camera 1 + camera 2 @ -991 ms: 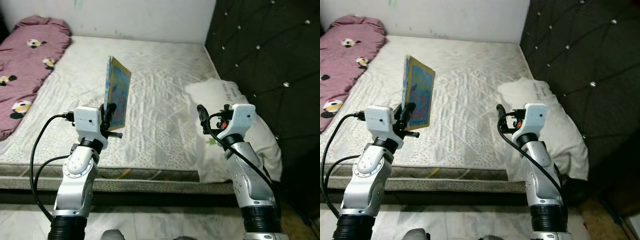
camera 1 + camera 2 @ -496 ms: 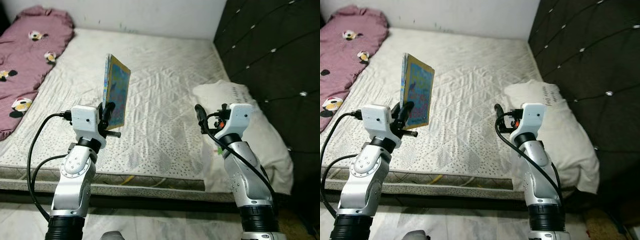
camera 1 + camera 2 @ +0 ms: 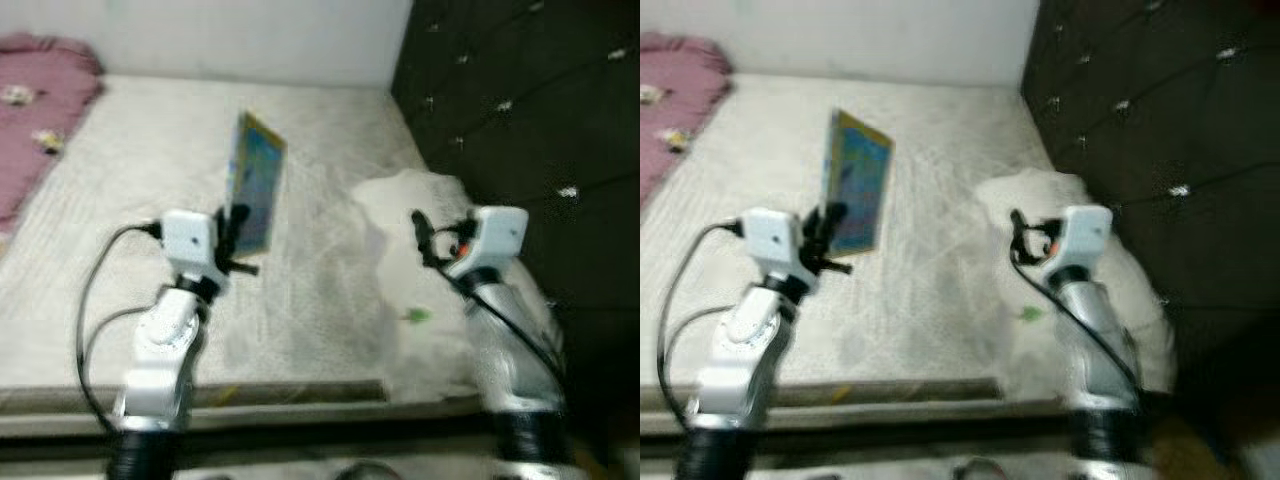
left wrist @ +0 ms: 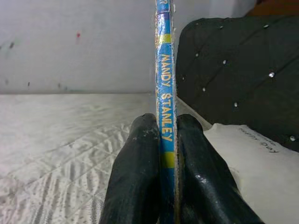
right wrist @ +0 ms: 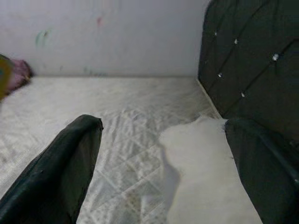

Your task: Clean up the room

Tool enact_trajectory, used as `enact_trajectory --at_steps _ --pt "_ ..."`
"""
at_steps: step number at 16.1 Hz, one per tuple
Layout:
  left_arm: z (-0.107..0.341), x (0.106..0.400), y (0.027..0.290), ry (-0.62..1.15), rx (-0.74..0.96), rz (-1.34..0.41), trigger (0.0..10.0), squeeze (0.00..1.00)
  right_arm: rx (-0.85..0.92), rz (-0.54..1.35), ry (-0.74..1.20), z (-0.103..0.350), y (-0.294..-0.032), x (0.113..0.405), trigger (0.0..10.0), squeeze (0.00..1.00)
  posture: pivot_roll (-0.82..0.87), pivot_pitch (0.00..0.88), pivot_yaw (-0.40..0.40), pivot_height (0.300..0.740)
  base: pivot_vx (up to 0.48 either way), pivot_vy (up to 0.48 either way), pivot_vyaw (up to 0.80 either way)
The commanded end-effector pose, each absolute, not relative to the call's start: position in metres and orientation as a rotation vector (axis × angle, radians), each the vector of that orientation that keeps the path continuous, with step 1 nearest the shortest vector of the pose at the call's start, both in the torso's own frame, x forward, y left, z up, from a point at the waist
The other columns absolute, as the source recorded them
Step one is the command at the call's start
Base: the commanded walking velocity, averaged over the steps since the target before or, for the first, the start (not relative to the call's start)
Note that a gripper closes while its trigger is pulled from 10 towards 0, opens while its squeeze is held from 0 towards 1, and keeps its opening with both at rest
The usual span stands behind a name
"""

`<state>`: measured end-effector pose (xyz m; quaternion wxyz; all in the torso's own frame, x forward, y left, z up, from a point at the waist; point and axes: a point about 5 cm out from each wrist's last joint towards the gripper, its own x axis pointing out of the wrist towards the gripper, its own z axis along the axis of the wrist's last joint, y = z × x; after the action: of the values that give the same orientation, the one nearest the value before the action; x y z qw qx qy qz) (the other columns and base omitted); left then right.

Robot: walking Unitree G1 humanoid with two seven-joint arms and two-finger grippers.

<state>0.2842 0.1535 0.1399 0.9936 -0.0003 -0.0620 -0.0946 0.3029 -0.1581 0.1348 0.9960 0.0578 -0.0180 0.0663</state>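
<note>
A thin colourful book [image 3: 256, 182] stands upright above the white mattress [image 3: 130, 160], and my left gripper [image 3: 235, 216] is shut on its lower edge. In the left wrist view its blue spine [image 4: 166, 93] is pinched between both black fingers [image 4: 140, 172]. My right gripper [image 3: 421, 235] hovers open over the near right part of the bed, beside a white pillow [image 3: 425, 195]. Nothing sits between its fingers [image 5: 60, 172] in the right wrist view. The head views are blurred.
A dark tufted headboard [image 3: 520, 120] lines the bed's right side. A pink blanket [image 3: 35, 100] with small patches lies at the far left. A white wall [image 3: 220, 35] runs behind the bed. A small green speck [image 3: 417, 316] lies on the pillow.
The whole picture has shifted and blurred, so the camera has turned to the right. Both arms keep their pose, and the left gripper still holds the book.
</note>
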Motion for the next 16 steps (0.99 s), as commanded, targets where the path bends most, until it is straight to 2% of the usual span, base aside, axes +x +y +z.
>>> enact_trajectory --at_steps 1,6,13,16 --pt "0.1485 0.283 0.1608 -0.167 0.009 -0.152 10.0 0.0 0.108 0.134 -0.031 0.1345 -0.1583 0.3019 10.0 0.0 -0.01 0.0 -0.068 0.74 0.0 0.0 -0.53" --pt "0.148 0.2829 0.1609 -0.161 0.012 -0.142 10.0 0.0 0.105 0.135 -0.029 0.1337 -0.1582 0.3011 10.0 0.0 -0.01 0.0 -0.069 0.74 0.0 0.0 0.0" --pt "0.1484 0.2829 0.16 -0.159 0.003 -0.144 10.0 0.0 0.103 0.129 -0.028 0.1336 -0.1587 0.3006 10.0 0.0 -0.01 0.0 -0.069 0.74 0.0 -0.399 0.0" --pt "0.1476 0.2818 0.1601 -0.16 -0.024 -0.137 10.0 0.0 0.103 0.129 -0.028 0.1333 -0.1588 0.2996 10.0 0.0 -0.01 0.0 -0.068 0.74 0.0 0.0 0.0"
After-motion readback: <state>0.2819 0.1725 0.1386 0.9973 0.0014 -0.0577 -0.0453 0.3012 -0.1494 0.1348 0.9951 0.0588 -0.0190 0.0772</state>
